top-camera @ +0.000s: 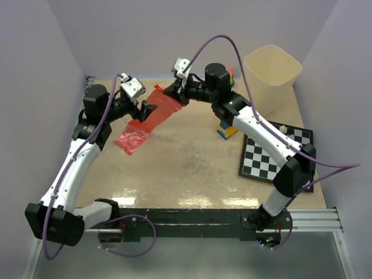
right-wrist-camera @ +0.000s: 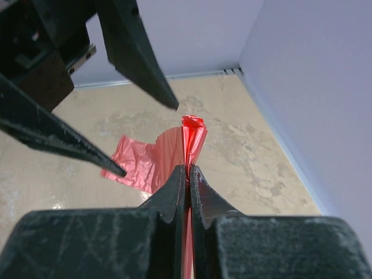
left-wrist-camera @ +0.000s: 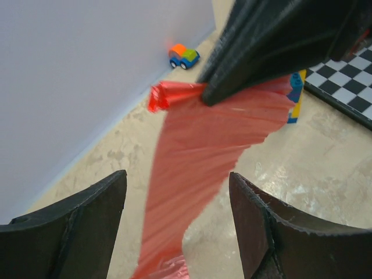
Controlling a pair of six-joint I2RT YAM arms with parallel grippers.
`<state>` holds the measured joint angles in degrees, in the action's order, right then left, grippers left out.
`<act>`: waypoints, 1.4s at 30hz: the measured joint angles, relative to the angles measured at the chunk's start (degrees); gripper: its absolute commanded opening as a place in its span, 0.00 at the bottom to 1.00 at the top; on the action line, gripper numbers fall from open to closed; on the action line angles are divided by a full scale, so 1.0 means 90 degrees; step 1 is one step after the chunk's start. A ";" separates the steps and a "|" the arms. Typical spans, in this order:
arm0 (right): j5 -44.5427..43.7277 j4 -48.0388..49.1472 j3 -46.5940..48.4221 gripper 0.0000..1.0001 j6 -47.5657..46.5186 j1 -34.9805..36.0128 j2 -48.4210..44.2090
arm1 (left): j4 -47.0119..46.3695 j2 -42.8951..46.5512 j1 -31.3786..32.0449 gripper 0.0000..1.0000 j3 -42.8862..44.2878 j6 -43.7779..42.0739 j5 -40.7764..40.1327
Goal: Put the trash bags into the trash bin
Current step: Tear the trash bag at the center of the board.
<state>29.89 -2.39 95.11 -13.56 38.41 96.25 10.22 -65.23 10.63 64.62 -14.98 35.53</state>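
Observation:
A thin red trash bag (top-camera: 139,131) hangs stretched from my right gripper down to its crinkled lower end on the surface. My right gripper (top-camera: 172,92) is shut on the bag's bunched top corner (right-wrist-camera: 192,131); the jaws (right-wrist-camera: 187,171) pinch the red film tight. My left gripper (top-camera: 149,110) stands open just below it, one finger on each side of the hanging bag (left-wrist-camera: 197,157) without touching it. The cream trash bin (top-camera: 273,72) stands upright at the back right, apart from both grippers.
A black-and-white checkerboard (top-camera: 276,154) lies at the right. Yellow-and-blue toy blocks (top-camera: 226,129) stand beside it under the right arm. A small orange, green and blue toy car (left-wrist-camera: 183,56) sits against the back wall. Walls close in the left, back and right sides.

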 measured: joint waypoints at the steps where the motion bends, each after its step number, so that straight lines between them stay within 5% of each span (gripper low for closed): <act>1: 0.0002 -0.0114 0.0000 0.00 -0.0063 -0.0024 0.0000 | -0.0112 -0.0032 0.0012 0.74 0.0032 0.0000 -0.0019; 12: -0.0019 -0.0386 -0.0002 0.00 -0.0085 -0.0058 0.0000 | -0.0918 -0.0862 0.0270 0.58 0.0619 -0.0070 -0.0131; 31: 0.0002 -0.0177 -0.0192 0.00 0.0488 -0.0160 -0.0012 | -0.0646 -0.0918 0.0381 0.65 0.0631 -0.0345 0.0226; 42: 0.0141 -0.0182 -0.0192 0.00 0.0481 -0.0277 -0.0197 | -0.0146 -0.1314 0.0381 0.37 0.0964 -0.0571 0.0848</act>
<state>31.16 -4.03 93.38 -9.23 35.92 94.48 8.91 -77.06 14.06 73.30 -20.12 43.16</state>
